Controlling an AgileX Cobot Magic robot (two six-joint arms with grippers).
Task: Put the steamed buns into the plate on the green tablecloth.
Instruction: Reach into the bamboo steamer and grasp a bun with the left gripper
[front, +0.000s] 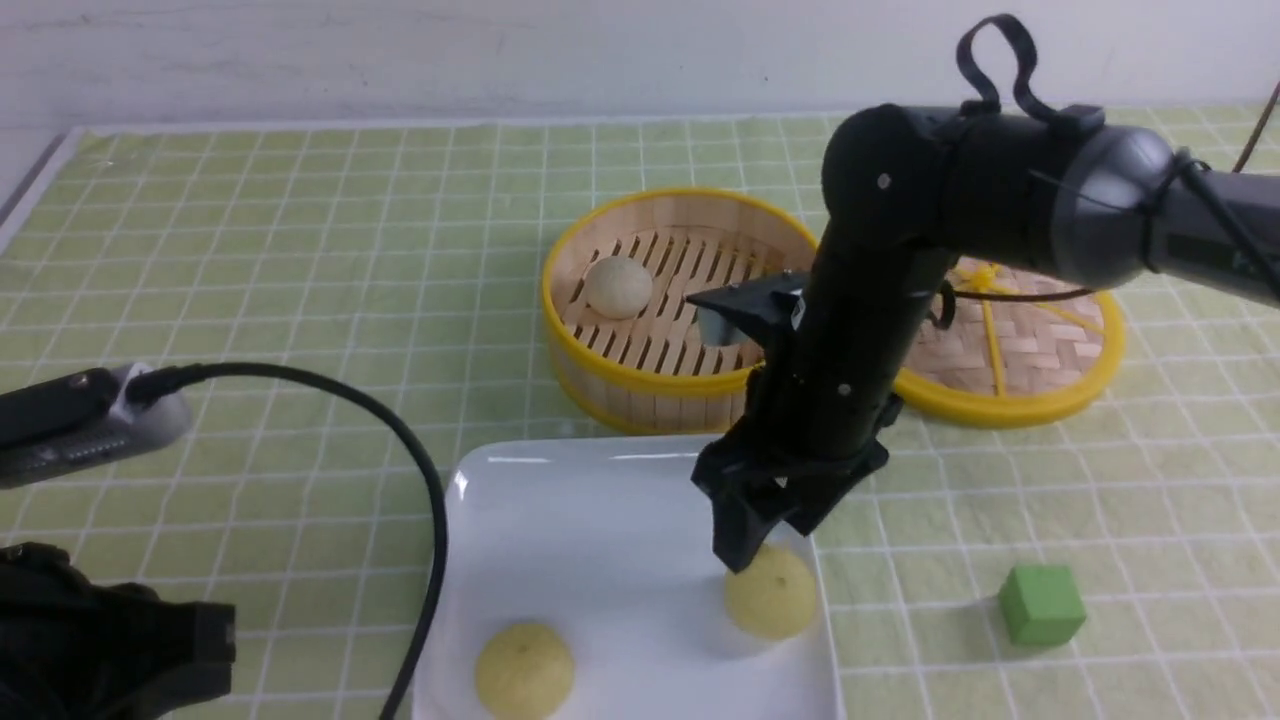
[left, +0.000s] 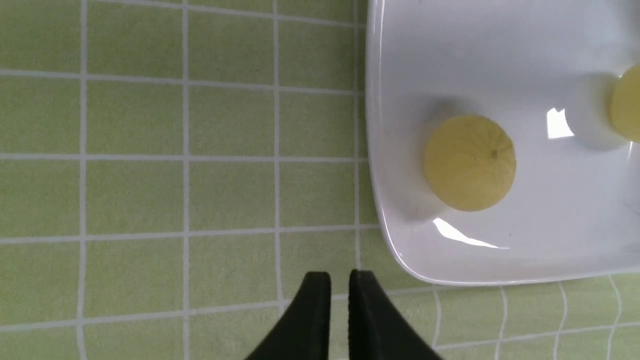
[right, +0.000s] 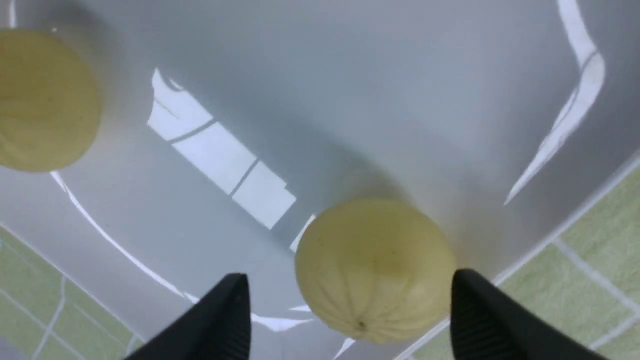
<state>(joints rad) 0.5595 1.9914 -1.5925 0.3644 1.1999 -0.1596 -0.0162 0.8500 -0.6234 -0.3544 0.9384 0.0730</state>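
Right pincer (front: 770, 540) stands wide apart at a yellow bun (front: 772, 593), three o'clock on the plate (front: 620, 520). Left pincer (left: 340, 275) is slightly apart; another bun (front: 525, 671) sits at eight.

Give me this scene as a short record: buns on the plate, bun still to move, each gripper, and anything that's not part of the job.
on plate: two pale yellow buns, on the white plate
to move: off-white bun, in the bamboo steamer
right gripper: open over the plate, fingers either side of one yellow bun
left gripper: beside the plate, fingers nearly together, holding nothing
not part of job: green cube, woven lid
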